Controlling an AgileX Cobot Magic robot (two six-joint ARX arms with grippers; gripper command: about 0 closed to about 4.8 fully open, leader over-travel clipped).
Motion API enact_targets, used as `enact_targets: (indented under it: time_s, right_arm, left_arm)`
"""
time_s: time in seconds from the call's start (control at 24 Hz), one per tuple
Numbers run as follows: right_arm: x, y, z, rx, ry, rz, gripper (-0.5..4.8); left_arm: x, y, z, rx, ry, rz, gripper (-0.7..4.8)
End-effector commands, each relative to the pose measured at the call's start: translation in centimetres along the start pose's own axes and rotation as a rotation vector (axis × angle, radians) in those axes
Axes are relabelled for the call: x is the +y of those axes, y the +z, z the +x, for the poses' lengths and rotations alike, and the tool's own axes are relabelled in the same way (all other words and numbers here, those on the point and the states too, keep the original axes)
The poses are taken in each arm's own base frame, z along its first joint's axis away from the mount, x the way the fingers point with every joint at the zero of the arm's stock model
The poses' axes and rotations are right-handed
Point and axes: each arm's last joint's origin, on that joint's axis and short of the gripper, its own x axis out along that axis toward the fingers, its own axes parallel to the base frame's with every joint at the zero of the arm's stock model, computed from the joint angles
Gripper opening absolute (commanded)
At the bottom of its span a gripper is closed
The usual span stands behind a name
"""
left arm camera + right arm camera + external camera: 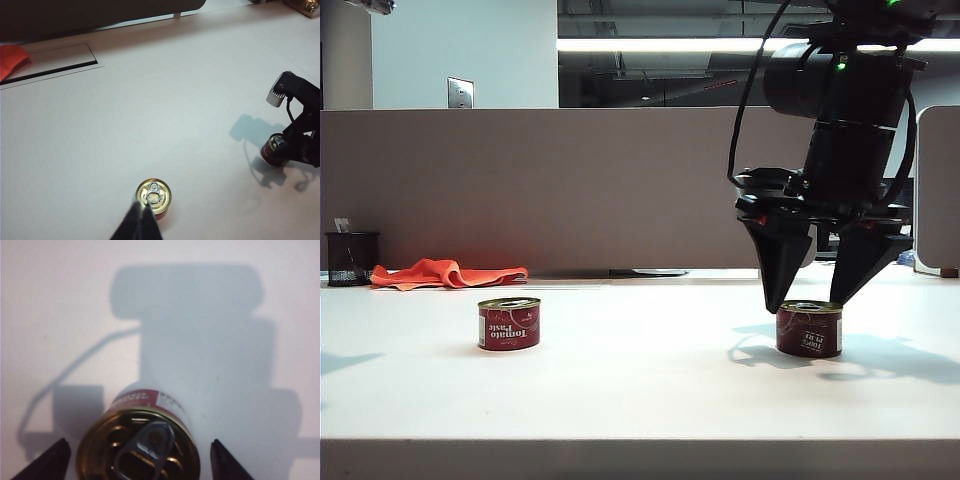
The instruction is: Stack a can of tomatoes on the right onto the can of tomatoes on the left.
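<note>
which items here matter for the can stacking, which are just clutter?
Job:
right can, between the open right gripper's fingers
left can, the stack base
left gripper, shut, raised off to the left of the left can

Clutter:
orange cloth
black mesh cup

A crumpled orange cloth (448, 273) lies beside a black mesh cup (351, 258), before a grey partition wall (570, 180)

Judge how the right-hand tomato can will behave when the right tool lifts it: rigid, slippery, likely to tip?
The right can is squat metal, so probably rigid and unlikely to tip. Its labelled wall likely grips better than the bare gold lid. The open right tool straddles its top; the left tool looks shut, raised off to the left of the left can.
</note>
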Motion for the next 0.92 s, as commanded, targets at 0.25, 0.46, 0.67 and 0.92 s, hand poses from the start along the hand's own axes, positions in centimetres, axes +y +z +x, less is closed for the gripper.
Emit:
enact_targets:
  time_s: [0.25,0.46,0.67,0.92]
  right_arm:
    - [0.05,-0.05,-0.19,0.010,0.000,-0.002,3.64]
    - [0.06,-0.02,0.03,0.013,0.004,-0.002,3.04]
    - [0.07,-0.13,0.66,0.033,0.006,-0.002,2.60]
    - [0.07,-0.04,0.67,0.026,0.006,-0.002,2.60]
  left_arm:
    - [-0.01,0.28,-0.17,-0.020,0.005,0.007,-0.05]
    - [0.00,0.26,-0.17,-0.019,0.005,0.007,-0.05]
    - [0.00,0.25,-0.17,-0.019,0.005,0.007,-0.05]
    - [-0.01,0.19,-0.16,-0.012,0.005,0.007,-0.05]
